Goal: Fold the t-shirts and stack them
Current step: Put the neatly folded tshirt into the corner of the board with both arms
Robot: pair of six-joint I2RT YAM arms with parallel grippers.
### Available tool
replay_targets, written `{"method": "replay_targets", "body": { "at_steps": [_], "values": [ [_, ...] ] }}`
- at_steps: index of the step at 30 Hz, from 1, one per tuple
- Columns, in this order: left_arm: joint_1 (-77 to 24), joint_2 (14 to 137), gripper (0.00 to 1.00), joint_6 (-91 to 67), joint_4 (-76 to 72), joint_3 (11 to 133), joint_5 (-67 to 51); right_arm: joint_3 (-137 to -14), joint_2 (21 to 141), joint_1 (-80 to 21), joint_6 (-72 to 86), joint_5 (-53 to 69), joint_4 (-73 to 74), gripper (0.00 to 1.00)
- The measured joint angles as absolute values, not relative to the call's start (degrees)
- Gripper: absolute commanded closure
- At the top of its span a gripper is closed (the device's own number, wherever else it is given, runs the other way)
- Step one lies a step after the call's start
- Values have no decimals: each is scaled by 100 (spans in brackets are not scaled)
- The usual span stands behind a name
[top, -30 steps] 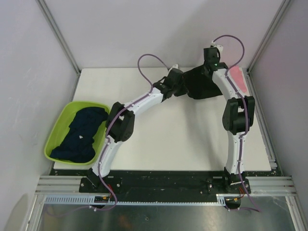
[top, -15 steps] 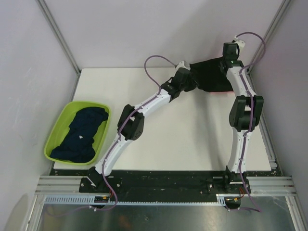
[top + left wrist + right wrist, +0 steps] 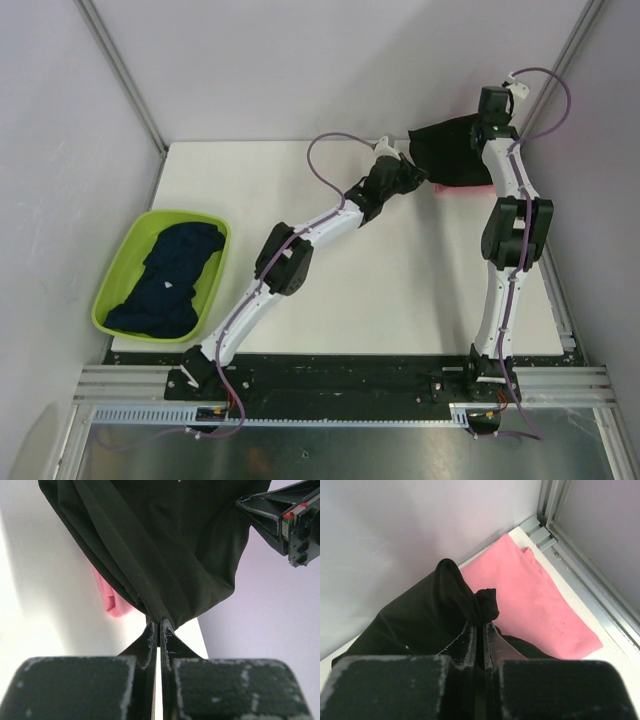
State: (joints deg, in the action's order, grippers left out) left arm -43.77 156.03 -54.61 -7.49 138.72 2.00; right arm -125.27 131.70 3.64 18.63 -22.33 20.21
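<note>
Moving black t-shirt (image 3: 450, 150) further right | now over pink t-shirt (image 3: 540, 600)

The left arm (image 3: 330, 213) and the right arm (image 3: 503, 170) are slim and share one build: white, rounded plastic link shells joined by bulky black joint housings (image 3: 283, 258). A thin purple cable (image 3: 320, 140) loops free of each arm near twelve o'clock in the overhead view, then runs along the shells to black base blocks (image 3: 195, 374) at seven and five o'clock. The left gripper (image 3: 158, 626) and the right gripper (image 3: 481, 624) end in flat black fingers (image 3: 149, 639) with whitish scuffed edges. These are mounted on wide black blocks with worn grey rims.
</note>
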Motion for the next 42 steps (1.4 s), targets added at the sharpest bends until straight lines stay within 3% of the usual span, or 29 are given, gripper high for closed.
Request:
{"method": "replay_targets", "body": {
  "at_steps": [19,42],
  "values": [
    [-4412,16396,100,-5905,-2025,14352,611,-12615,13485,574,1944,-2508,1673,100],
    [-4600,17052,100,-6302,-2517,14652,1203,-12619,13793,714,1776,-2681,1212,100]
  ]
}}
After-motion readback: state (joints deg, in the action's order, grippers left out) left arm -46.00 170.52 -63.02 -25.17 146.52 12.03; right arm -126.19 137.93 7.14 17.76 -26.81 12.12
